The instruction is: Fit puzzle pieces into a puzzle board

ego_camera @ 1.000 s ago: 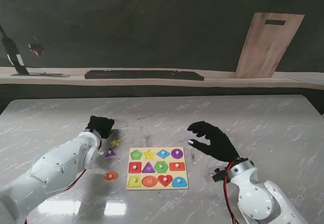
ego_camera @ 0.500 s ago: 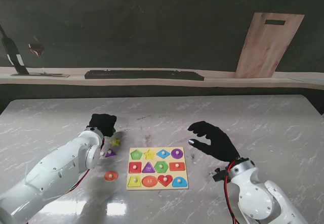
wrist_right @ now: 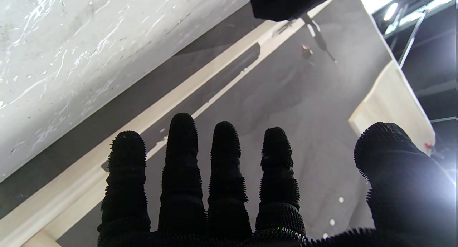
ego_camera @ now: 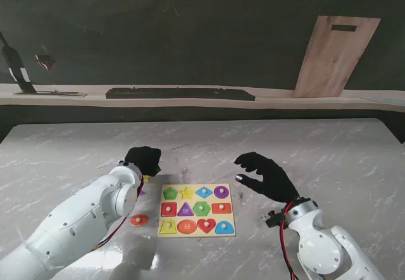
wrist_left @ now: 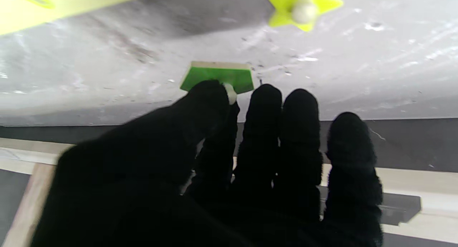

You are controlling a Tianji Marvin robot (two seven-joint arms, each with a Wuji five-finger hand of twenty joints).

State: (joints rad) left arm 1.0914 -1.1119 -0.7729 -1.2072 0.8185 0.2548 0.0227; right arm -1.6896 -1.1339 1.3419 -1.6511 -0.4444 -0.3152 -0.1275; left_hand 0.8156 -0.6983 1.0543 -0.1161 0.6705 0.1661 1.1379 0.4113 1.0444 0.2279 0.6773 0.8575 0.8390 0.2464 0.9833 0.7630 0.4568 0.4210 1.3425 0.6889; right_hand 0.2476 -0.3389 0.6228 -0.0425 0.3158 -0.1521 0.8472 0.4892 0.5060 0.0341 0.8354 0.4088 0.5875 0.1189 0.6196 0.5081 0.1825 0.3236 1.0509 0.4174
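Observation:
The yellow puzzle board (ego_camera: pixel 196 234), showing coloured shapes in rows, lies on the marble table in front of me. My left hand (ego_camera: pixel 144 159) hovers just left of the board's far corner. In the left wrist view its thumb and index finger (wrist_left: pixel 211 97) pinch the white knob of a green flat-sided piece (wrist_left: pixel 214 75), held just above the table. A yellow star piece (ego_camera: pixel 147 179) (wrist_left: pixel 302 5) lies close by, and an orange round piece (ego_camera: pixel 138 219) lies nearer to me. My right hand (ego_camera: pixel 266 174) hangs open above the table, right of the board.
A purple triangle piece (ego_camera: pixel 140 192) peeks out beside my left forearm. A wooden board (ego_camera: pixel 333 55) leans on the wall at the far right, and a long dark bar (ego_camera: pixel 180 93) lies on the ledge behind the table.
My left hand has moved right, toward the board's far left corner, and now covers part of the purple triangle and part of the star. The right hand has stayed still.

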